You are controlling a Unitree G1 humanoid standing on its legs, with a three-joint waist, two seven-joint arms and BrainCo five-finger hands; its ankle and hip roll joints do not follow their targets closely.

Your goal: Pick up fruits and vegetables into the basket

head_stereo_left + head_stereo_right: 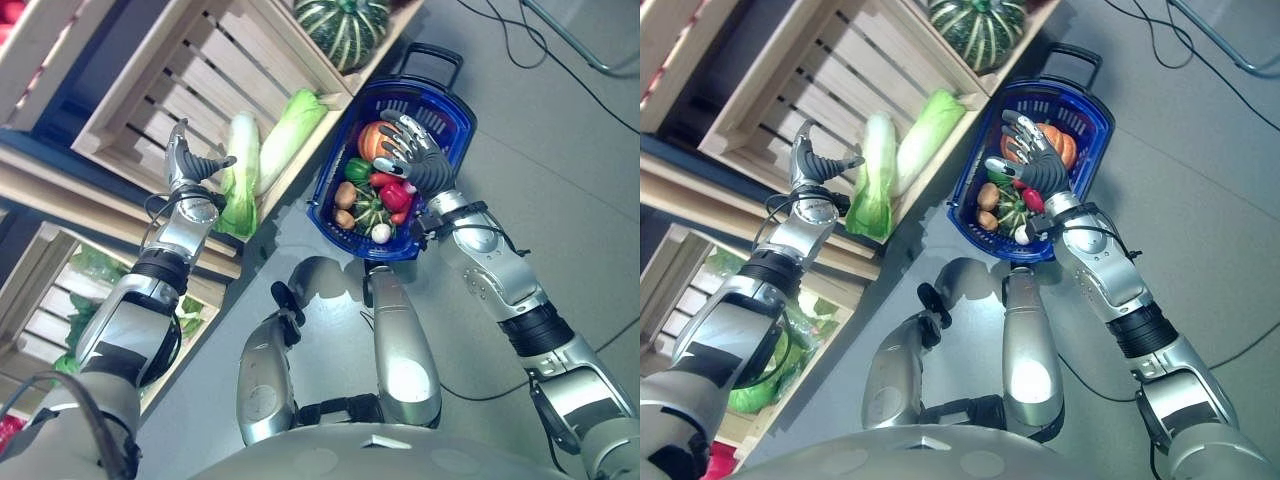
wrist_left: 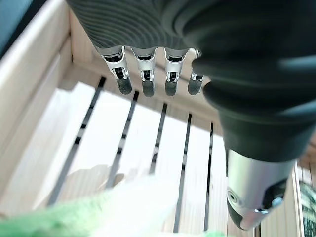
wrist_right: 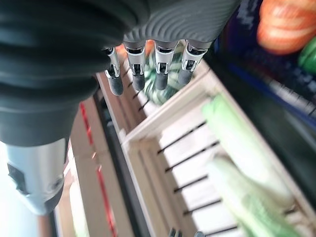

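Cabbage [image 1: 238,170] lengthwise along crate [image 1: 150,110]

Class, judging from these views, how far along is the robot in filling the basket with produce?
Partly done. The blue basket on the floor already holds several pieces, including an orange pumpkin and a small striped squash. In hand: nothing; the right hand hovers open over the basket, and the left hand is open beside the two cabbages in the wooden crate. Left: those cabbages and the large striped squash.
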